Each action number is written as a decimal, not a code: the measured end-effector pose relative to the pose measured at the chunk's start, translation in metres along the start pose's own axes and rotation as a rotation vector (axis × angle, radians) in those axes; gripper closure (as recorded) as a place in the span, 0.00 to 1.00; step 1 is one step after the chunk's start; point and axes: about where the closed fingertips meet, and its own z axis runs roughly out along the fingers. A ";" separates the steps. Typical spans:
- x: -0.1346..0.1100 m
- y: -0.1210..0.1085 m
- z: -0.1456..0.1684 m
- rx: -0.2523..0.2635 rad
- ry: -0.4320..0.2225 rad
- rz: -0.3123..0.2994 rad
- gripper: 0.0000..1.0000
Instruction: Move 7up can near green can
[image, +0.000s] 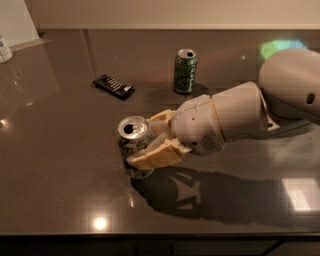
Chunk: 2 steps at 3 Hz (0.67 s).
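Observation:
The 7up can (132, 137), pale silvery-white and light green with an open silver top, is held between the cream fingers (152, 156) of my gripper (145, 140) near the middle of the dark table. The can looks lifted slightly off the surface, with its shadow below. The gripper is shut on it, reaching in from the right. The green can (185, 70), dark green with a silver top, stands upright at the back, above and to the right of the gripper, well apart from the 7up can.
A black snack bar packet (114, 86) lies flat to the back left. A white object (4, 48) sits at the far left edge. The arm's white body (290, 85) fills the right side. The table's front edge (150, 234) runs along the bottom.

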 end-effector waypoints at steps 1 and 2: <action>-0.001 -0.035 -0.034 0.126 0.032 0.026 1.00; 0.004 -0.079 -0.067 0.257 0.053 0.055 1.00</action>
